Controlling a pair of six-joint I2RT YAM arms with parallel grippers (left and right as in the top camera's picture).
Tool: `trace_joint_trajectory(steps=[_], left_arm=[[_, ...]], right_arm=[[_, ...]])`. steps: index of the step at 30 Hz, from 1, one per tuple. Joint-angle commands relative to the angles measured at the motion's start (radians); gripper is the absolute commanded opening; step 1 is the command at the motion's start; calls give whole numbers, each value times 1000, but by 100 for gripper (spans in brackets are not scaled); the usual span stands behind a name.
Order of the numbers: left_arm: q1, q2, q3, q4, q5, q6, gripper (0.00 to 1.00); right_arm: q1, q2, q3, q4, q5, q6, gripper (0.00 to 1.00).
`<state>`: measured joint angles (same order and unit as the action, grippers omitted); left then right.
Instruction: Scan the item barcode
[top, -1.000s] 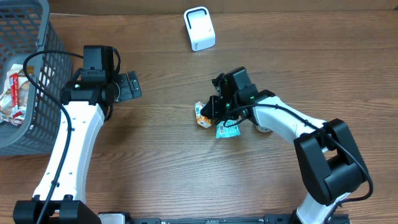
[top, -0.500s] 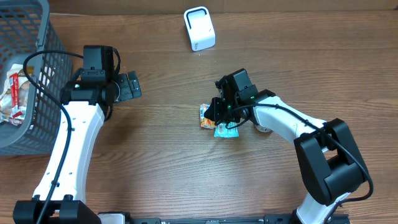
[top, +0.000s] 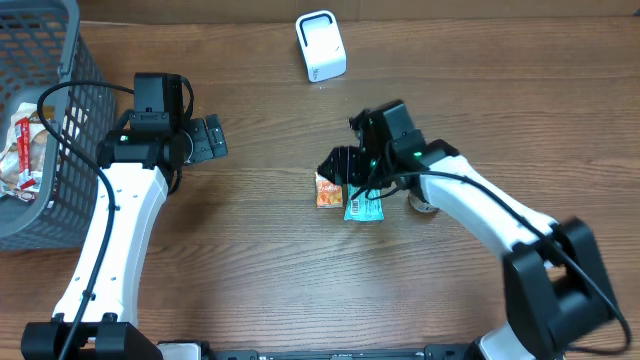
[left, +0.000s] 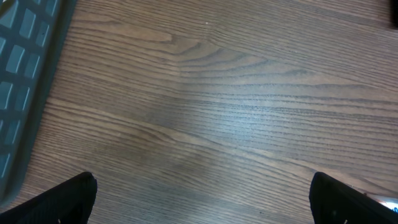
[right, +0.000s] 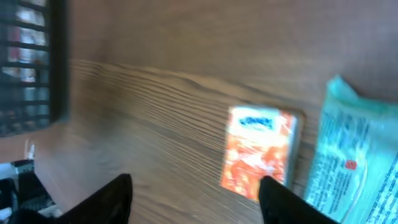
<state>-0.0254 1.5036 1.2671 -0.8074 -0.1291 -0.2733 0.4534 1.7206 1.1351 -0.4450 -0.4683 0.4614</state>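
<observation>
Wooden tabletop (top: 300, 290) carries everything. Left gripper (left: 202, 193) hangs spread wide over bare wood. Right gripper (right: 198, 193), released, hovers above the blurred orange packet (right: 258, 152), print unreadable; the teal packet (right: 348, 155) at its 3 o'clock is cut off. White scanner (top: 320, 46) sits at 12 o'clock.

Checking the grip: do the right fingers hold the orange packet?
No, the orange packet lies flat on the table, free of the spread right fingers.

The brown wooden table (top: 260, 270) carries a grey mesh basket (top: 75, 120) at its left side, a small white scanner (top: 320, 45) near the far edge, and, close to the middle, an orange packet (top: 328, 190) lying flat just beside a teal packet (top: 364, 208).
</observation>
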Motion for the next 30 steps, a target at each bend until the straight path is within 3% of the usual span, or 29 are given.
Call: trace_joint_trajectory(steps=[1,2,3,30], left_arm=[[0,-10,16,0,-12,11,100],[0,-10,16,0,-12,11,100],[0,-10,16,0,-12,11,100],[0,-10,16,0,-12,11,100]], right_arm=[[-6,-73,30,2,55,-25,81],[-8,-84,30,4,73,-25,94],[-11,-90,30,5,75,-25,100],[-11,-92,29,-39,75,-25,100]])
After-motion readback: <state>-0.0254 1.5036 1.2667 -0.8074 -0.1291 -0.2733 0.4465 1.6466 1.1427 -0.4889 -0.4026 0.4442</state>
